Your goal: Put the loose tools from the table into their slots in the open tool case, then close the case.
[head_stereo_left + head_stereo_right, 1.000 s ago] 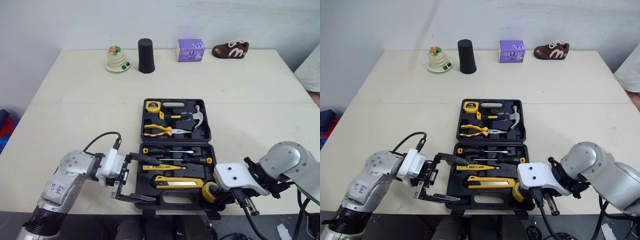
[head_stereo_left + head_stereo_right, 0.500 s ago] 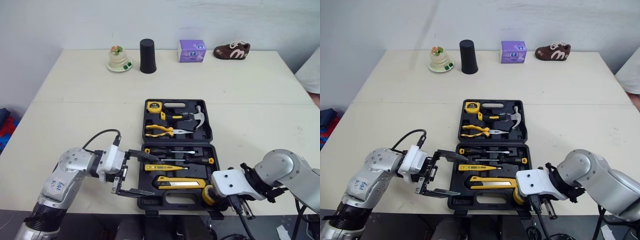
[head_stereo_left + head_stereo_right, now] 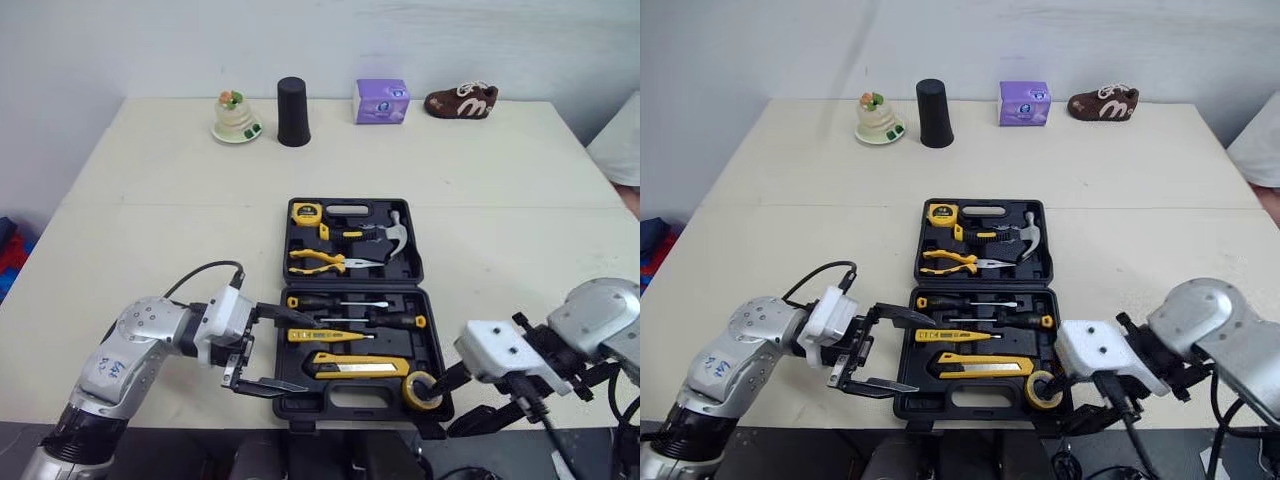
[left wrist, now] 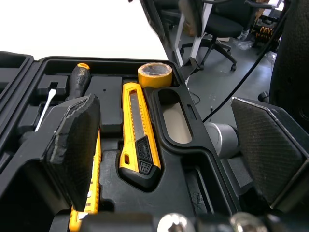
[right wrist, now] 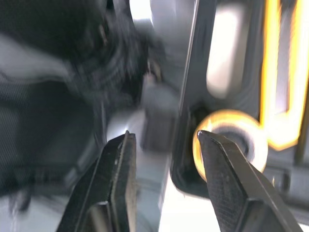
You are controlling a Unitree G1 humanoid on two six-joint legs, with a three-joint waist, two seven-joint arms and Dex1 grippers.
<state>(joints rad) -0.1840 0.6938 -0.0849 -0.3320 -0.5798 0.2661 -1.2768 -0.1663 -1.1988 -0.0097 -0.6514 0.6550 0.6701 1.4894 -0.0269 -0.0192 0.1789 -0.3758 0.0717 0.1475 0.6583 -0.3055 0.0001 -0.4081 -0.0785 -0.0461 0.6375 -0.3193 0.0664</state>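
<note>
Head view: black moulded-plastic tool case (image 3: 350,287) lies open, with the yellow tape roll (image 3: 422,390) ring in its near-right corner. Slotting looks done; the next move is to fold it shut.
Left wrist: left gripper (image 4: 164,104) fingers are apart over the case's near-left edge, glossy utility knife (image 4: 137,140) seated.
Right wrist: right gripper (image 5: 165,136) is apart and empty beside that corner.

Your two head eyes look forward and down over the table (image 3: 160,200) from its near edge, both holding the open tool case (image 3: 430,345) mid-frame. Your wrist cameras sit close at the case's near edge — the left over the utility knife (image 4: 137,130), both sharing the tape roll (image 4: 153,75).
</note>
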